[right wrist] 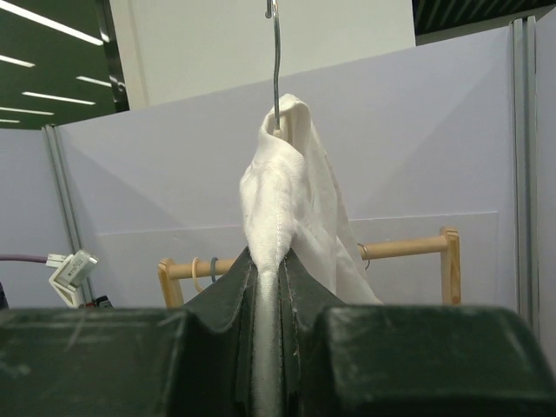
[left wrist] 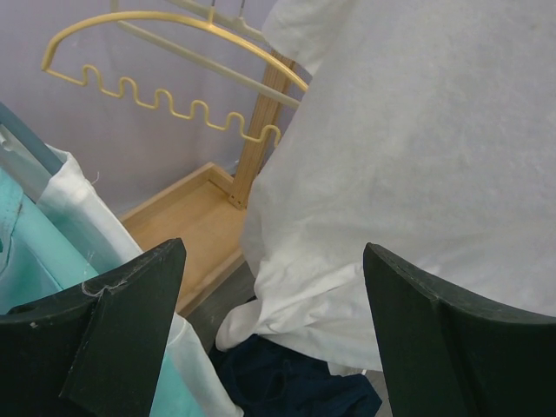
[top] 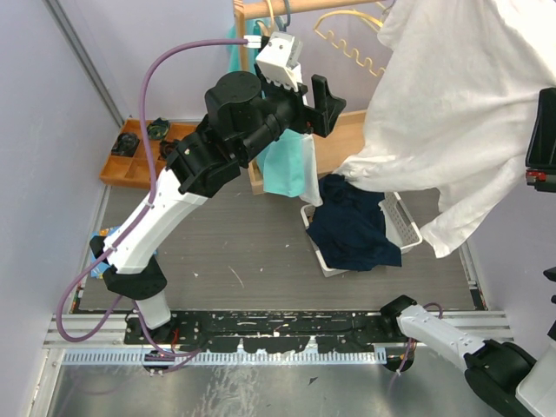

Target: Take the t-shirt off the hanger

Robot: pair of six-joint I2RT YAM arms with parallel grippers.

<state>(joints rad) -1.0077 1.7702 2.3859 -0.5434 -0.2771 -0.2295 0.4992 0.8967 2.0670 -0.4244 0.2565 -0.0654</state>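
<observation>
Top external view: wooden rack (top: 261, 10) at the far side of the surface (top: 234, 261), a teal garment (top: 282, 169) hanging from it. A basket (top: 401, 228) of dark blue cloth (top: 352, 228) sits below.

White t-shirt (top: 452, 113) fills the upper right, off the surface, draping down and left until its lowest folds hang over the basket. Its long axis runs steeply downward from a gathered top.

Left arm (top: 174, 200) is raised toward the rack. Left jaws are wide apart and hold nothing. In the left wrist view the shirt body lies ahead and to the right of them, near but not touching. A yellow hanger (left wrist: 174, 69) hangs up-left; it is bare where it shows, and its right end is hidden behind the shirt's edge.

Right arm (top: 434, 330) reaches up past the right edge of the top view. Right wrist view: right jaws are narrow, pinched on a bunched ridge of the white cloth. A thin metal hook (right wrist: 275, 61) rises straight up out of that bunch, directly above the jaws, and its top runs out of frame. The hanger body under the cloth is not visible.

Judgement: the coming move turns on the hook standing above the pinch while the cloth hangs below it. The shirt has to go onto the rack by the hook. The free left jaws are nearer the loose body.
</observation>
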